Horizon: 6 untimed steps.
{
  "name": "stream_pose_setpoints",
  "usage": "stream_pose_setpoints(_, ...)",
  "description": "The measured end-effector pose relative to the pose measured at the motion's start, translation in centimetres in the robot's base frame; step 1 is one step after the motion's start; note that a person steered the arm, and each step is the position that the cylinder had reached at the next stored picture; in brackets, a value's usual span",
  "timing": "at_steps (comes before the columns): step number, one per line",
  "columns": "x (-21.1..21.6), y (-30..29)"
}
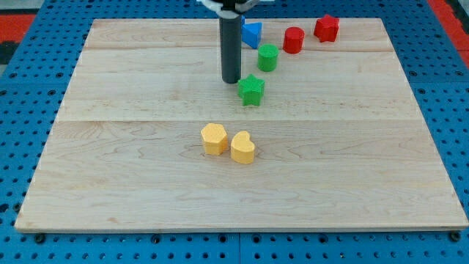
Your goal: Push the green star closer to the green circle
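Note:
The green star (251, 89) lies on the wooden board, a little above the board's middle. The green circle (267, 57) stands up and to the right of it, a short gap apart. My tip (231, 81) rests on the board just to the left of the green star, slightly above its level, close to it; I cannot tell if it touches. The dark rod rises from there to the view's top.
A blue block (252, 33) sits just right of the rod near the top. A red circle (294, 39) and a red block (327, 28) lie at the top right. A yellow hexagon (214, 138) and a yellow heart (242, 147) lie just apart below the middle.

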<state>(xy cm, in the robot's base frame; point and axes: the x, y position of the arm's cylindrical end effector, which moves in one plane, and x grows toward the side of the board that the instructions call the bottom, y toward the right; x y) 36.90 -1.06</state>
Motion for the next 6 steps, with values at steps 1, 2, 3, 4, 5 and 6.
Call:
stream_pose_setpoints(1,2.7,0.0)
stream_pose_setpoints(2,3.5,-1.1)
stream_pose_setpoints(3,5.3,-1.3)
stream_pose_setpoints(4,4.9,3.2)
stream_pose_setpoints(5,3.0,4.5)
stream_pose_setpoints(6,3.8,3.8)
